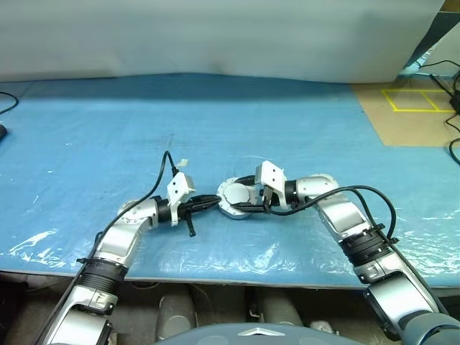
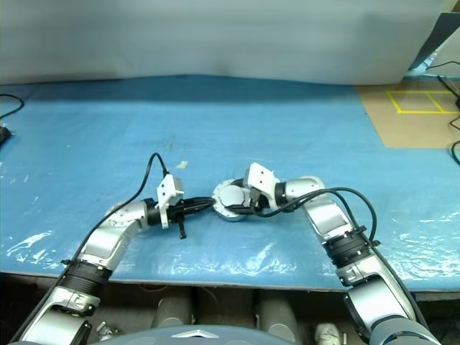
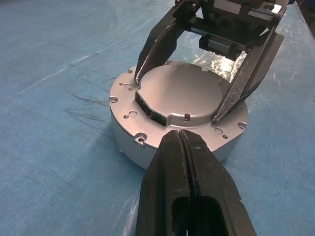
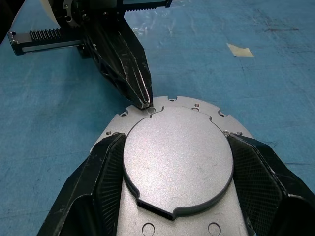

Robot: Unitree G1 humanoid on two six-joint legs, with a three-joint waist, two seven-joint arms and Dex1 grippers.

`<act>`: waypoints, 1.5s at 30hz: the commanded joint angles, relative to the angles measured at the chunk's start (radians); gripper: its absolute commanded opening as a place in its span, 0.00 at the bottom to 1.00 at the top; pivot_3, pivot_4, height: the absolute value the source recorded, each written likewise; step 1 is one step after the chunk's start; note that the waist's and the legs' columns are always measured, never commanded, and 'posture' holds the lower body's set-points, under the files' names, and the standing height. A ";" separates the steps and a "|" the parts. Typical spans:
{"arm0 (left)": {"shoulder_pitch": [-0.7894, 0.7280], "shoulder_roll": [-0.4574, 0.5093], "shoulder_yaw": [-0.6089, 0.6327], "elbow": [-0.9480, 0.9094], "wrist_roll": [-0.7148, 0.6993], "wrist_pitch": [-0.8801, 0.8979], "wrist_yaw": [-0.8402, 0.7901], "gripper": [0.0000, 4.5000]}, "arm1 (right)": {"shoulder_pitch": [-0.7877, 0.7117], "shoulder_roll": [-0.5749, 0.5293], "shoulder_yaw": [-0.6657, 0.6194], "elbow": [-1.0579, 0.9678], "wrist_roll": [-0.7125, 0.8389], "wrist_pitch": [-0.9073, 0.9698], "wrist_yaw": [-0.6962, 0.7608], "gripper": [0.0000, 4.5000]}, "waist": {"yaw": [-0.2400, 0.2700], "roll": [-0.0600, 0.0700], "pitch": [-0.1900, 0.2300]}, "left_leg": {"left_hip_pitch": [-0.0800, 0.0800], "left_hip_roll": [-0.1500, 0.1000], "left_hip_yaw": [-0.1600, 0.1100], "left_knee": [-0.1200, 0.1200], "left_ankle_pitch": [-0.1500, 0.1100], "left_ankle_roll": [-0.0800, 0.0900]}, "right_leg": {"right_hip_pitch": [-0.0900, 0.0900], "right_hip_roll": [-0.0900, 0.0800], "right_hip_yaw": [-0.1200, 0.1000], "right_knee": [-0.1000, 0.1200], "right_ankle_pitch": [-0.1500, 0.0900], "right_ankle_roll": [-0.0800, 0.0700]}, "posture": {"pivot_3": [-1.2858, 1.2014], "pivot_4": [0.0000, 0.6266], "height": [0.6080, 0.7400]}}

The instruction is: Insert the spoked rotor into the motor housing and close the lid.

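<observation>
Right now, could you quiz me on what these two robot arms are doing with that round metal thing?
1. True or false: the left gripper is shut, its tip at the rim of the motor housing.
2. What does the right gripper straddle? A) the raised round lid B) a cable C) a strip of tape
3. Fill in: the housing sits on a ___ sheet.

Key: 1 true; 2 A; 3 blue.
</observation>
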 commanded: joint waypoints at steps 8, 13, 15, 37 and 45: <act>-0.007 -0.026 -0.012 0.046 0.043 -0.061 0.024 0.00 | 0.052 -0.049 0.006 0.020 -0.036 0.070 0.005 0.82 | 0.003 0.000 0.000 | -0.001 0.000 0.000 0.000 0.000 0.000 | 0.000 0.000 0.000 -0.002 0.000 0.000 | 0.52 0.24 1.00; -0.004 -0.034 -0.012 0.085 0.047 -0.098 0.013 0.00 | 0.093 -0.076 -0.035 -0.073 0.009 0.051 0.034 0.99 | 0.008 0.000 -0.001 | -0.003 -0.001 0.000 0.000 0.000 0.000 | 0.000 -0.001 0.000 -0.003 -0.001 0.002 | 0.52 0.24 1.00; -0.002 -0.034 -0.013 0.094 0.048 -0.110 0.011 0.00 | 0.101 -0.081 -0.063 -0.115 0.043 0.075 0.039 0.99 | 0.009 0.001 -0.001 | -0.005 -0.001 0.000 -0.002 0.000 0.000 | -0.001 -0.001 0.000 -0.003 -0.002 0.002 | 0.52 0.24 1.00; -0.003 -0.065 -0.018 0.111 0.037 -0.153 -0.003 0.00 | 0.161 -0.076 -0.429 -0.123 0.472 0.555 -0.058 0.99 | 0.025 0.001 -0.001 | -0.012 -0.001 0.000 -0.002 0.000 0.001 | -0.006 -0.001 -0.001 -0.003 0.000 -0.003 | 0.52 0.24 1.00; -0.009 -0.074 -0.014 0.121 0.042 -0.167 0.008 0.00 | 0.136 -0.048 -0.523 -0.011 0.595 0.842 -0.151 0.99 | 0.027 0.002 -0.001 | -0.011 -0.001 0.000 -0.001 0.002 -0.003 | -0.006 -0.001 -0.001 -0.002 0.001 -0.003 | 0.52 0.24 1.00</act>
